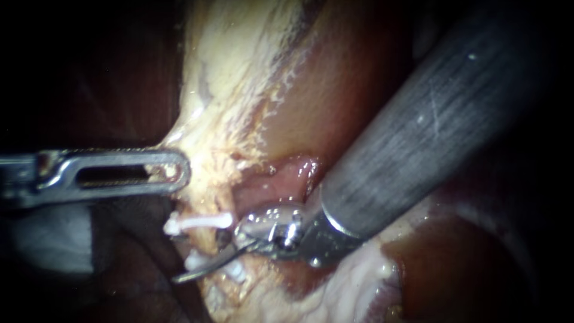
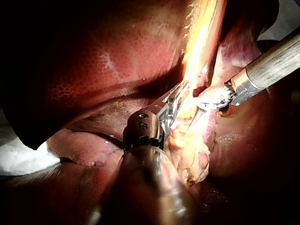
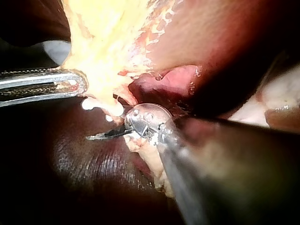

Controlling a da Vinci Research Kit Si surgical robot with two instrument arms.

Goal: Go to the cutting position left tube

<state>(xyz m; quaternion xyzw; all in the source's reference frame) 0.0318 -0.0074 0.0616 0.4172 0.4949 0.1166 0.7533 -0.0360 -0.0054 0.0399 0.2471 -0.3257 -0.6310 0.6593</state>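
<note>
Approach nearly complete: left instrument (image 1: 173,170) jaws clamp pale tissue (image 1: 209,119) taut. Right instrument (image 1: 203,269) jaws, seemingly slightly apart, reach the tube (image 1: 206,242) just beside a white clip (image 1: 200,222). Next, the tube needs centring between them.

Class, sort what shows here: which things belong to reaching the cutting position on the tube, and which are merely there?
Belongs to the job:
right instrument; clipped tube; white clips; left instrument, holding the pale tissue.

Merely there:
liver; white cloth.
</note>
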